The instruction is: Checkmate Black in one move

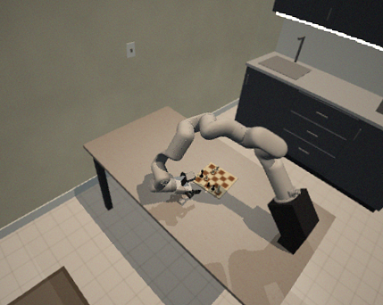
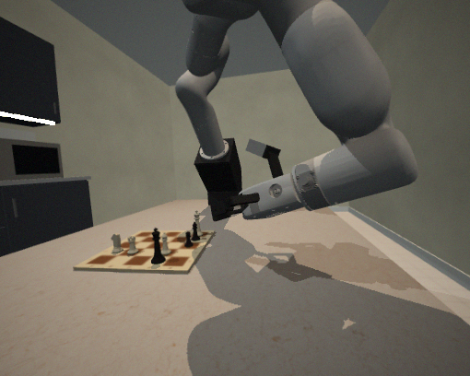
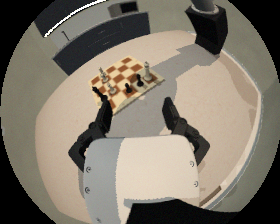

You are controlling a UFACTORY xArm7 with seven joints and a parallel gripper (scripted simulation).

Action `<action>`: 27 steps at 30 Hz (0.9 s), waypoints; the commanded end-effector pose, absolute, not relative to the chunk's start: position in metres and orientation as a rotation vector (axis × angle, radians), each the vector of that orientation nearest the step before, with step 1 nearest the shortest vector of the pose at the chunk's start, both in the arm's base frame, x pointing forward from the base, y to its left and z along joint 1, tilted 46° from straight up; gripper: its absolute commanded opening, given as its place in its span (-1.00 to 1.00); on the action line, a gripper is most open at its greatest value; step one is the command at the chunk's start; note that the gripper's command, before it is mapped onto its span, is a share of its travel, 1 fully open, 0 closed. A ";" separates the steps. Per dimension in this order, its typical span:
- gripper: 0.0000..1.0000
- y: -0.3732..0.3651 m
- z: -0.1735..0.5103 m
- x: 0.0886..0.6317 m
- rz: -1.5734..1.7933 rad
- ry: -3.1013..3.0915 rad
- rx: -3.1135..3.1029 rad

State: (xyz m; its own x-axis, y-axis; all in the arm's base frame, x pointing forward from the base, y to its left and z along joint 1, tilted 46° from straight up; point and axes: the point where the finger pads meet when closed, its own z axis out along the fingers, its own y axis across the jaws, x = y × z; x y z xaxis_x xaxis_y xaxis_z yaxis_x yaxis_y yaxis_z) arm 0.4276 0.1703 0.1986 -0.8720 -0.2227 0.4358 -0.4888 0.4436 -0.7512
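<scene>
A small chessboard (image 1: 229, 179) (image 2: 105, 263) (image 3: 129, 65) lies flat on the table (image 1: 145, 133) (image 2: 138, 318). On it stand a tall black king (image 2: 158, 246) (image 3: 95, 91), two black pawns (image 2: 188, 240) (image 2: 194, 231), a white king (image 2: 197, 220) (image 3: 145, 70), a white rook (image 2: 116, 242) and two more small white pieces (image 2: 132, 245) (image 2: 165, 244). All of them look upright. My gripper (image 1: 193, 185) (image 2: 240, 201) (image 3: 137, 104) is open and empty. It lies almost level, a little above the table, just off the board's near edge and pointing at the board.
The arm's black base block (image 1: 294, 219) (image 2: 220, 177) stands on the table beyond the board. The arm arches high over the board. A dark kitchen counter (image 1: 327, 125) with a sink and a microwave lines the far wall. The table's edge is near the gripper's side.
</scene>
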 end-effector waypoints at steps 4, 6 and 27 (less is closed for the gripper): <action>1.00 0.170 0.199 0.432 1.562 -2.240 0.722; 1.00 0.170 0.199 0.432 1.562 -2.240 0.722; 1.00 0.172 0.200 0.437 1.686 -2.078 0.794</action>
State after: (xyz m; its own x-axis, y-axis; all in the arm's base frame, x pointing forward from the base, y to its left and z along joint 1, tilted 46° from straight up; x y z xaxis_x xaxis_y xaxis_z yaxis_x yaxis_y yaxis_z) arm 0.4375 0.1702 0.1998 -0.7839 -0.2012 0.5873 -0.6164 0.1394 -0.7750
